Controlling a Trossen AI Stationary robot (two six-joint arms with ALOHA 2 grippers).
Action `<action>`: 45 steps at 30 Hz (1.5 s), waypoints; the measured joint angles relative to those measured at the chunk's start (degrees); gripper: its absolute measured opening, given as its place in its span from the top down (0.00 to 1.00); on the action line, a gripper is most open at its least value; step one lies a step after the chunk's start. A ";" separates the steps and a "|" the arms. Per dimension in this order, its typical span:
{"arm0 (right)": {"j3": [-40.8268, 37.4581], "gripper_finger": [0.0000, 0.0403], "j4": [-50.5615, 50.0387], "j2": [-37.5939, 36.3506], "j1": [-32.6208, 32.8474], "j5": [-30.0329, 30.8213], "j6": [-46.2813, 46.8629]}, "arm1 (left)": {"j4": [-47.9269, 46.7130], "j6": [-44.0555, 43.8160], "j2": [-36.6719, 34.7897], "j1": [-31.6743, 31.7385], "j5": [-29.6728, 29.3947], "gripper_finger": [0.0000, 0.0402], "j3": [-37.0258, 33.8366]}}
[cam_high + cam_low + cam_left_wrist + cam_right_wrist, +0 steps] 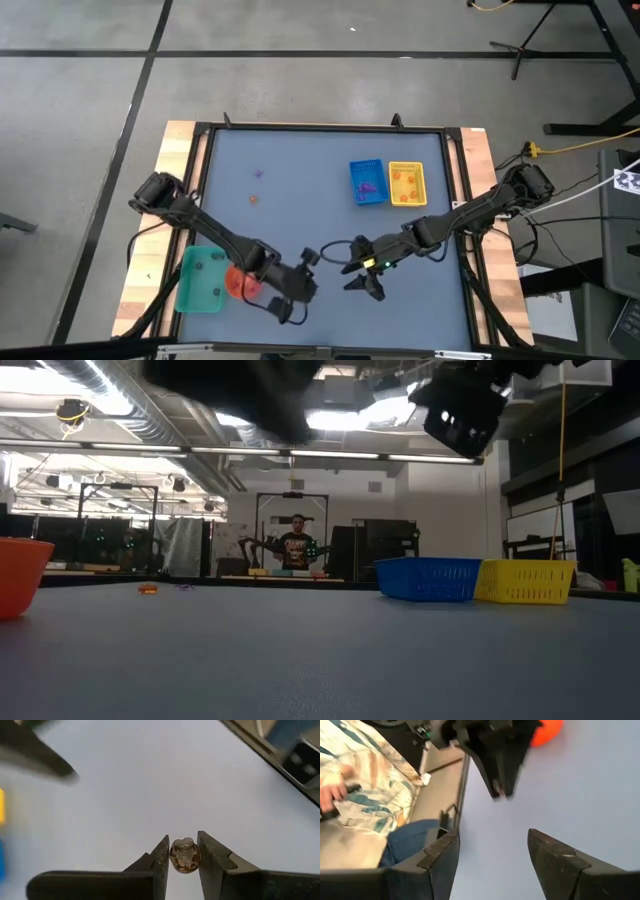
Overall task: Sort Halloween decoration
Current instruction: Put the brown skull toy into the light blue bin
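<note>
Table [300,160]: smooth matt grey-blue top, bare pale wood slats at side edges. Blue tray [428,579] and yellow tray [527,581]: perforated plastic mesh walls. Green tray [200,280]: translucent plastic. Orange bowl [20,575]: smooth plastic. Left gripper [183,851] fingers: matt black (look plastic), gripping glossy brownish bead-sized decoration [184,856].

no readable text or labels anywhere.
</note>
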 joint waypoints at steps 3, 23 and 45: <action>-0.02 0.42 -2.28 0.00 0.00 0.00 -0.01 | -5.01 -6.73 0.00 -1.92 0.06 0.86 0.00; -0.13 0.42 -6.88 0.02 0.00 0.01 -0.04 | -46.20 -63.44 -15.39 -12.78 7.60 0.86 0.02; -0.17 0.42 -6.81 0.07 0.00 0.70 -0.07 | -62.20 -91.18 -16.11 -25.42 12.47 0.86 -4.17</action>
